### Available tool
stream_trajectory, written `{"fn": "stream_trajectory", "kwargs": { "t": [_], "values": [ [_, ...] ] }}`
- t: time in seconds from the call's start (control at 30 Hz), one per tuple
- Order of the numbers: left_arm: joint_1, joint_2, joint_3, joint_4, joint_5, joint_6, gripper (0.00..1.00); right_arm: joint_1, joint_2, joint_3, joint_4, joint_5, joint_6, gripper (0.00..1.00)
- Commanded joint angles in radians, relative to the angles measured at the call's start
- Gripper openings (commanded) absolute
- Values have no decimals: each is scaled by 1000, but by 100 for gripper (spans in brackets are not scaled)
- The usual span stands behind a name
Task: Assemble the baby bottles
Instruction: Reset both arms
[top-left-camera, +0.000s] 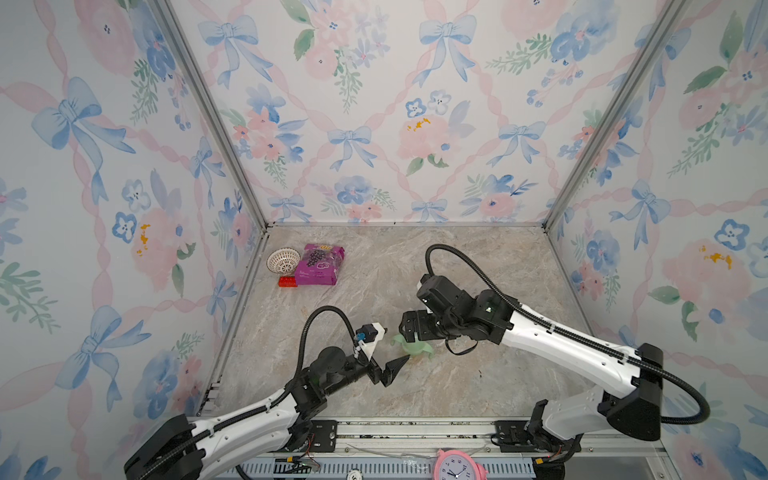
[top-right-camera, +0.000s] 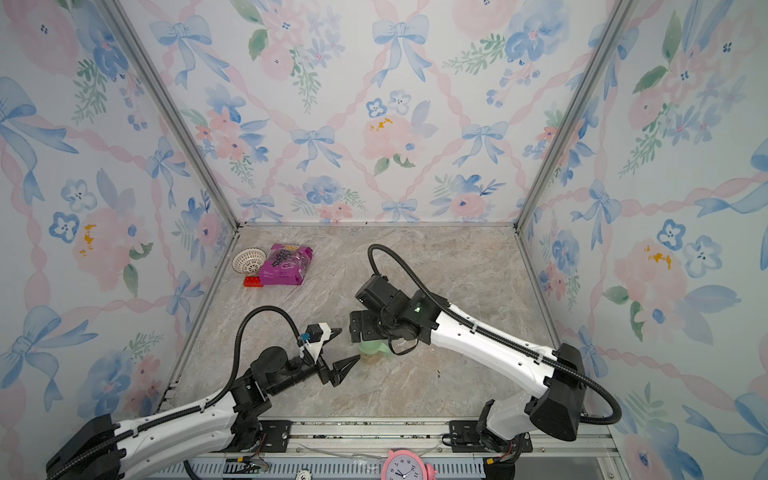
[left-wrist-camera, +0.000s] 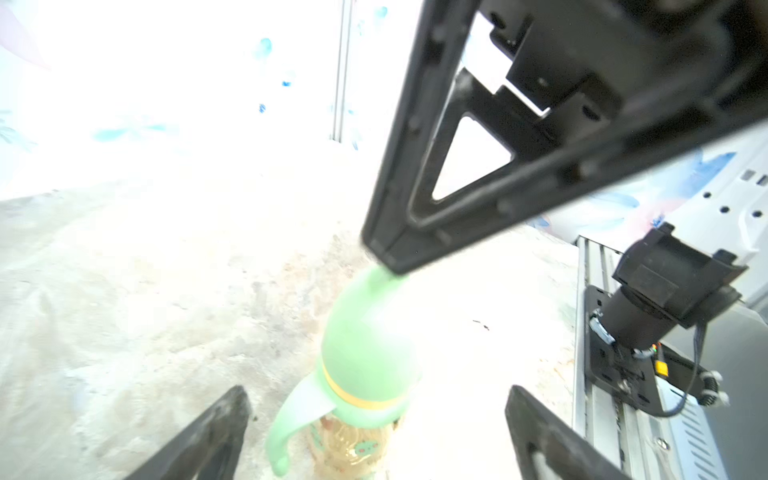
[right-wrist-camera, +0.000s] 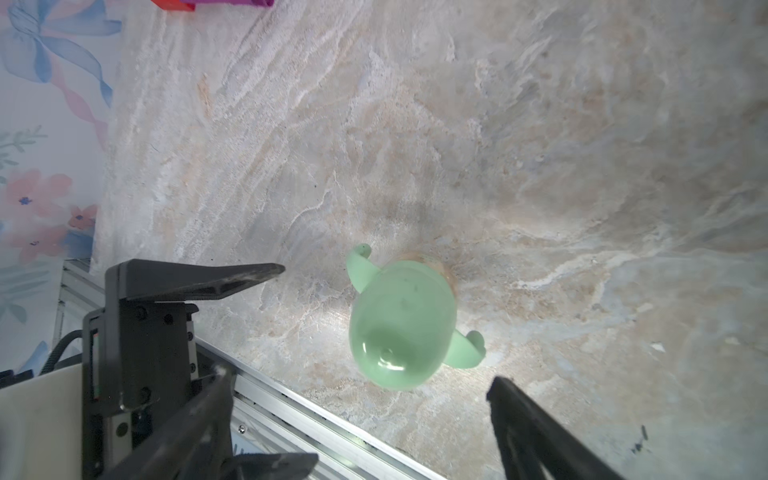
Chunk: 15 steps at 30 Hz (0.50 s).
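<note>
One baby bottle (top-left-camera: 411, 348) (top-right-camera: 371, 351) stands upright on the marble table, all in one piece. The left wrist view shows its pale green dome cap (left-wrist-camera: 368, 332), a thin yellow collar band (left-wrist-camera: 353, 397), a green handle (left-wrist-camera: 286, 432) and the amber jar body (left-wrist-camera: 353, 449). My left gripper (top-left-camera: 395, 345) (left-wrist-camera: 374, 399) is open, level with the bottle, its fingers still short of it. My right gripper (top-left-camera: 409, 332) (right-wrist-camera: 359, 380) hangs open just above the cap (right-wrist-camera: 401, 328). One of its fingers (left-wrist-camera: 419, 195) reaches to the cap's top.
A purple snack packet (top-left-camera: 320, 264), a white lattice basket (top-left-camera: 283, 259) and a small red block (top-left-camera: 288, 281) sit at the back left by the wall. An aluminium rail (top-left-camera: 415, 432) runs along the front edge, with a pink clock (top-left-camera: 457, 465) below it.
</note>
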Motion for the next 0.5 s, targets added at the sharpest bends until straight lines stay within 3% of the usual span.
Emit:
{"fn": "stream_trajectory", "kwargs": {
  "t": [0.0, 0.07, 0.13, 0.2, 0.23, 0.3, 0.47],
  "values": [
    [16, -126, 104, -190, -260, -8, 98, -97, -104, 24, -86, 40, -122, 96],
    [132, -96, 220, -272, -340, 6, 98, -227, -168, -26, -66, 158, -283, 96],
    [384, 57, 320, -290, -282, -9, 98, -450, -218, -151, 81, 210, -440, 96],
    [665, 200, 379, -264, -204, -53, 98, -727, -236, -321, 349, 198, -550, 96],
    [738, 242, 398, -265, -200, -64, 98, -815, -237, -399, 477, 163, -574, 96],
    [802, 272, 336, -164, -250, -16, 98, -956, -231, -545, 695, 79, -565, 96],
    [832, 226, 167, 20, -307, 62, 98, -970, -209, -775, 1023, 82, -655, 96]
  ]
}}
